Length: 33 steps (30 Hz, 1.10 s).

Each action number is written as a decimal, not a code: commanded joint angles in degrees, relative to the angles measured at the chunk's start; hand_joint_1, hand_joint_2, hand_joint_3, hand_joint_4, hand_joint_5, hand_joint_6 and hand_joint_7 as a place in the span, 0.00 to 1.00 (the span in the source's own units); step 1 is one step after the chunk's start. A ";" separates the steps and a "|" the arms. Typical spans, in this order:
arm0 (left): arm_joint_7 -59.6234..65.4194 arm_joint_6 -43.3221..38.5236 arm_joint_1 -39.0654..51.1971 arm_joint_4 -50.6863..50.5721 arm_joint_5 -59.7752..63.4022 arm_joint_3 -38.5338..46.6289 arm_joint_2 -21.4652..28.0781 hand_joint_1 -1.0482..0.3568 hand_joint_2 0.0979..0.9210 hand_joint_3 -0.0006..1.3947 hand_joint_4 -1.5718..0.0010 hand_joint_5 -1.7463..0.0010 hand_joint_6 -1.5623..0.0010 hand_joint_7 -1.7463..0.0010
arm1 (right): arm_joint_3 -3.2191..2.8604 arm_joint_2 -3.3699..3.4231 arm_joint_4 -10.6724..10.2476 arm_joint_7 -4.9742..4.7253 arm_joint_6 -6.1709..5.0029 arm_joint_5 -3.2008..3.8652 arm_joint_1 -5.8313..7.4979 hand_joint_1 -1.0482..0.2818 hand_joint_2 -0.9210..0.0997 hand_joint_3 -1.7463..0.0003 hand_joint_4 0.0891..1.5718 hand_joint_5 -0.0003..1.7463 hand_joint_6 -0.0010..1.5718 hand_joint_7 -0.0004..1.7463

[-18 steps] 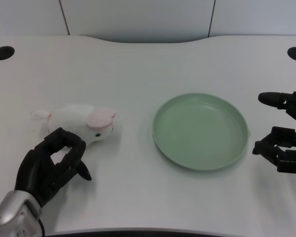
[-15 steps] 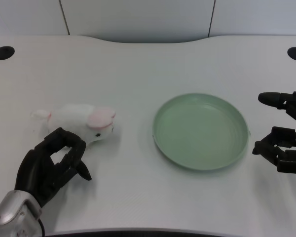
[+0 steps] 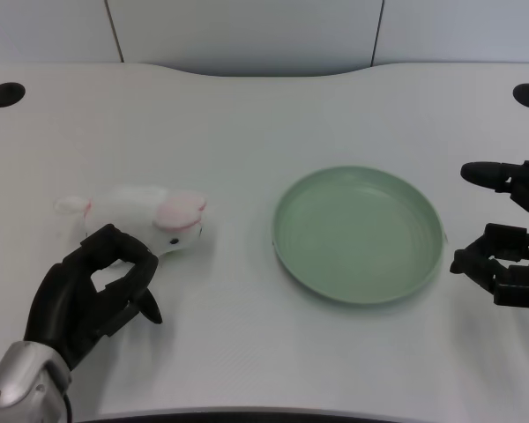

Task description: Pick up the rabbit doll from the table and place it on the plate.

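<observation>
- On the left side of the white table (image 3: 264, 115) lies the rabbit doll (image 3: 145, 218), a white plush stretched on its side, its pink ear and small dark eye turned toward the plate.
- Just in front of the doll, the left hand (image 3: 93, 295) sits low at the table's near edge, silver forearm coming in from the bottom left corner.
- The fingers (image 3: 123, 251) are curled round in a loose hook, their tips turned down and back by the doll's near flank; whether they actually touch the fur I cannot tell from here.
- Nothing is held in that hand: the space inside the curl shows only table, and the doll rests on the tabletop.
- The green plate (image 3: 359, 233) stands to the right of the doll, well apart from it, round and shallow.
- Two dark round holes mark the table's far corners.
</observation>
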 commanded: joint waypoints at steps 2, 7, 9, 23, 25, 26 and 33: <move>-0.91 -11.50 1.34 -5.58 7.67 -3.11 5.49 0.44 1.00 0.34 0.63 0.00 0.74 0.08 | 0.31 -0.15 0.99 -0.87 -2.03 -1.56 0.06 0.92 0.51 0.55 0.65 0.59 0.62 0.44; 1.53 -21.35 -0.42 -10.50 17.54 -5.33 11.39 0.44 1.00 0.22 0.72 0.13 0.81 0.35 | 0.49 -0.07 1.23 -1.78 -1.22 -1.83 -0.23 0.91 0.51 0.55 0.67 0.57 0.63 0.43; 3.94 -25.58 -2.08 -12.37 24.33 -5.96 14.71 0.41 1.00 0.16 0.78 0.20 0.85 0.40 | 0.46 0.06 1.44 -1.73 -1.28 -1.71 -0.24 0.92 0.51 0.55 0.67 0.56 0.63 0.43; 4.06 -21.23 -17.35 -10.88 44.99 -14.01 28.25 0.17 1.00 0.08 1.00 0.85 1.00 0.84 | 0.81 0.47 0.00 -2.35 -0.46 -2.57 0.33 0.94 0.50 0.55 0.68 0.55 0.65 0.41; 3.90 -19.55 -19.52 -9.40 47.09 -15.95 28.88 0.16 1.00 0.08 1.00 0.86 1.00 0.85 | 0.69 0.58 -0.03 -2.11 -0.47 -2.08 0.31 0.94 0.50 0.56 0.68 0.55 0.65 0.41; 4.00 -19.19 -19.95 -9.08 47.35 -16.48 29.08 0.16 1.00 0.08 1.00 0.86 1.00 0.86 | 0.65 0.61 0.01 -2.01 -0.53 -1.91 0.30 0.94 0.49 0.56 0.68 0.55 0.65 0.41; -1.74 -13.59 -34.34 9.08 52.54 -26.99 26.53 0.13 1.00 0.08 1.00 0.88 1.00 0.90 | 0.34 0.09 0.42 -1.01 -1.98 -1.66 0.74 0.93 0.49 0.56 0.68 0.55 0.66 0.40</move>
